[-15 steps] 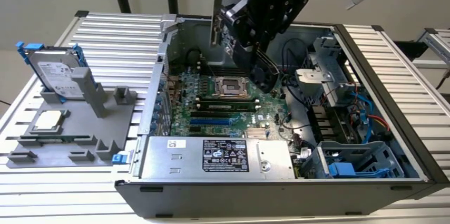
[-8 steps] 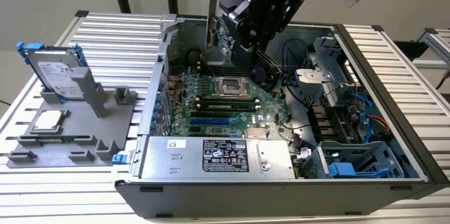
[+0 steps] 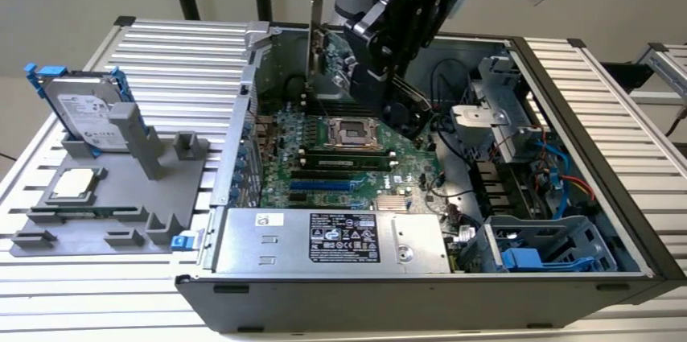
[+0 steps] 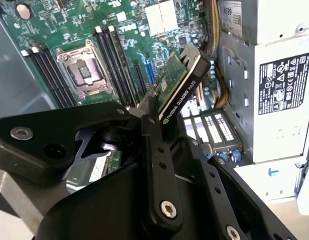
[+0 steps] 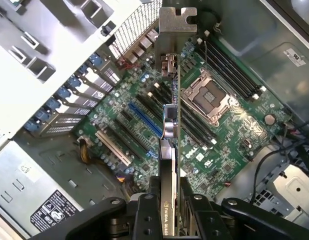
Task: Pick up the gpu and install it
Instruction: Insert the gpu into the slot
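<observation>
Above the motherboard (image 3: 311, 169) in the open PC case (image 3: 429, 306), we are seeing the gripper (image 5: 168, 199) clamping the gpu (image 5: 169, 130); step 1 (pick-up) is done, but it is hanging over the slots (image 5: 144, 120), not yet seated.

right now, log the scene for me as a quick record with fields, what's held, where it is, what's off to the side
gripper: gripper shut on the gpu
gpu position: inside the open case, above the motherboard, not seated in a slot
gpu pose: on edge, silver bracket end away from the gripper
side fixture: at the exterior view's left, hard drive standing upright, processor chip lying flat
</observation>
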Motion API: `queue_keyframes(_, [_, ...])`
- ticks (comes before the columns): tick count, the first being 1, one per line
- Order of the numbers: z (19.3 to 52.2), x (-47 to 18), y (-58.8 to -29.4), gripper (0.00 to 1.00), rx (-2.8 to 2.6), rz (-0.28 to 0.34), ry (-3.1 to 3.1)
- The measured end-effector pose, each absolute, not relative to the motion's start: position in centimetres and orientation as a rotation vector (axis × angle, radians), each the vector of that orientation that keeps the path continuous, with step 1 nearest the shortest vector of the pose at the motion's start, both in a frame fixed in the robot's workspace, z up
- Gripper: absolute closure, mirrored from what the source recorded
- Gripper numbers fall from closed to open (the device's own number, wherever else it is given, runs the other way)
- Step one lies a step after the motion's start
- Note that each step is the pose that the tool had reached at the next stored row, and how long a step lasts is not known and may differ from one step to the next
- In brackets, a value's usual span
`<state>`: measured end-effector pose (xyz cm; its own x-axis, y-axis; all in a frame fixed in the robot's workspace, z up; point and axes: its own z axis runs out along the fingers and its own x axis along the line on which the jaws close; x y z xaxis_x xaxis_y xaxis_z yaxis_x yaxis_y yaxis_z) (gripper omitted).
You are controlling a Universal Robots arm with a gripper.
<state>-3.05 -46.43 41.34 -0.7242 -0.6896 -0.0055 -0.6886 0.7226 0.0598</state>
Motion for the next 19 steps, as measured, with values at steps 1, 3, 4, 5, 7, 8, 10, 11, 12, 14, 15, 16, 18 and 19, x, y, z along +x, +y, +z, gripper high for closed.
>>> queue_keyframes(1, [41.34, -3.05, -46.43, 1.0, 1.171, -0.09, -2.895])
queue_keyframes(3, [41.34, -3.05, -46.43, 1.0, 1.179, -0.09, -2.892])
queue_keyframes(4, [41.34, -3.05, -46.43, 1.0, 1.179, -0.09, -2.892])
queue_keyframes(5, [41.34, -3.05, -46.43, 1.0, 1.179, -0.09, -2.892])
queue_keyframes(7, [41.34, -3.05, -46.43, 1.0, 1.18, -0.09, -2.891])
queue_keyframes(8, [41.34, -3.05, -46.43, 1.0, 1.18, -0.09, -2.891])
queue_keyframes(10, [41.34, -3.05, -46.43, 1.0, 1.18, -0.09, -2.891])
queue_keyframes(11, [41.33, -3.05, -46.43, 1.0, 1.181, -0.09, -2.891])
queue_keyframes(12, [41.33, -3.05, -46.43, 1.0, 1.181, -0.09, -2.891])
queue_keyframes(14, [41.34, -3.04, -46.41, 1.0, 1.184, -0.09, -2.89])
queue_keyframes(15, [41.34, -3.03, -46.41, 1.0, 1.186, -0.09, -2.889])
queue_keyframes(16, [41.34, -3.01, -46.4, 1.0, 1.189, -0.09, -2.888])
queue_keyframes(18, [41.34, -2.97, -46.4, 1.0, 1.197, -0.09, -2.884])
queue_keyframes(19, [41.33, -2.95, -46.4, 1.0, 1.207, -0.09, -2.88])
